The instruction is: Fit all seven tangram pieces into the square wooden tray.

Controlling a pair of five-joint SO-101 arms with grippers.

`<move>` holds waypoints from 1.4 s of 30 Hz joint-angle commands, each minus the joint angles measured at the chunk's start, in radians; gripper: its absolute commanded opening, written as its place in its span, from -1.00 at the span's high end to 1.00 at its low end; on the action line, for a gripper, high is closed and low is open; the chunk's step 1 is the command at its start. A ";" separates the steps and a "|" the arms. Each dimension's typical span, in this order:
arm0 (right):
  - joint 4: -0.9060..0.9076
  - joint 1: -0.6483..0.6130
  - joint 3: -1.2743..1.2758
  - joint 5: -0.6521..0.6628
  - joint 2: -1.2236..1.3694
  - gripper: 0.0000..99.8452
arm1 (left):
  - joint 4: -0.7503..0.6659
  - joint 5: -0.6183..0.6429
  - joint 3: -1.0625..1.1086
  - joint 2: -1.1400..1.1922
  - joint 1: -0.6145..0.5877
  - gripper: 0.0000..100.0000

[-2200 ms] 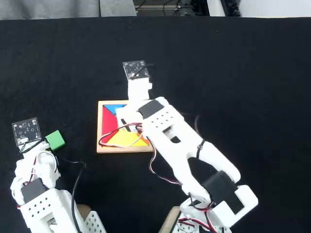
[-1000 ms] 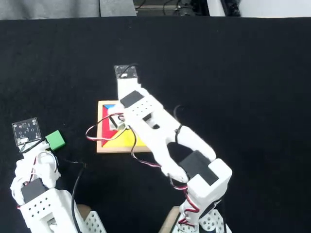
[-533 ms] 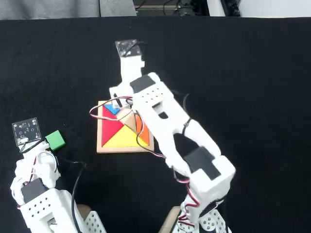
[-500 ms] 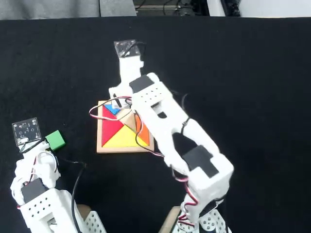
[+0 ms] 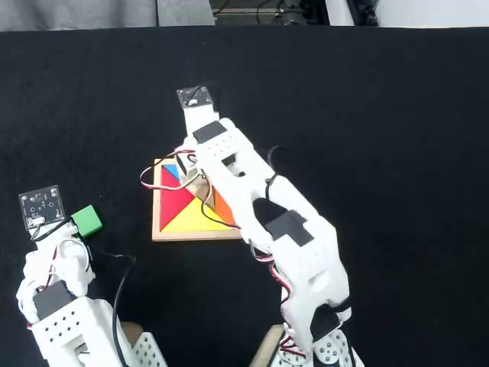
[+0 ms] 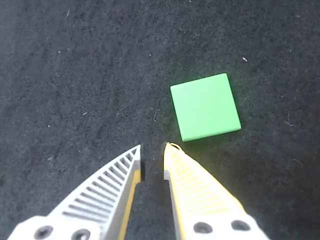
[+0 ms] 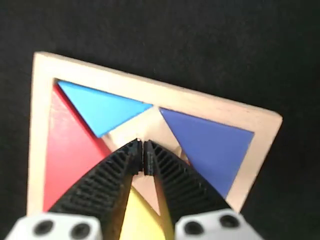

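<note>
The square wooden tray (image 7: 170, 97) holds a light blue triangle (image 7: 102, 107), a dark blue piece (image 7: 210, 145), a red triangle (image 7: 65, 150) and a yellow piece (image 7: 135, 215). A patch of bare wood (image 7: 150, 122) lies between the two blue pieces. My right gripper (image 7: 141, 149) is shut and empty, its tips just over that bare patch. In the high view the right arm (image 5: 229, 164) covers part of the tray (image 5: 157, 229), and an orange piece (image 5: 224, 206) shows in it. A green square (image 6: 205, 106) lies flat on the black cloth just beyond my left gripper (image 6: 152, 149), which is slightly open and empty.
Black cloth covers the whole table. The green square (image 5: 88, 220) lies about a hand's width left of the tray, beside the left arm (image 5: 53, 290). Loose cables (image 5: 157, 180) hang from the right arm over the tray's left side.
The right arm's wrist drifted left over the tray, stretched toward the far side, then drew back a little over the tray's far edge. The left arm and green square kept still.
</note>
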 commanded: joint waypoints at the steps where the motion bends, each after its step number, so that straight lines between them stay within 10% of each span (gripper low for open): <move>1: 0.041 0.015 -0.056 0.003 -0.007 0.98 | -0.005 0.006 -0.008 -0.009 0.010 0.82; 26: 0.097 0.138 0.108 0.083 -0.406 0.98 | -0.006 0.012 -0.019 -0.011 -0.004 0.82; 33: -0.213 0.293 0.524 0.236 -0.608 0.98 | 0.091 0.203 -0.116 -0.011 0.002 0.82; 42: -0.413 0.430 0.677 0.272 -0.608 0.98 | -0.011 0.028 -0.087 -0.011 -0.005 0.82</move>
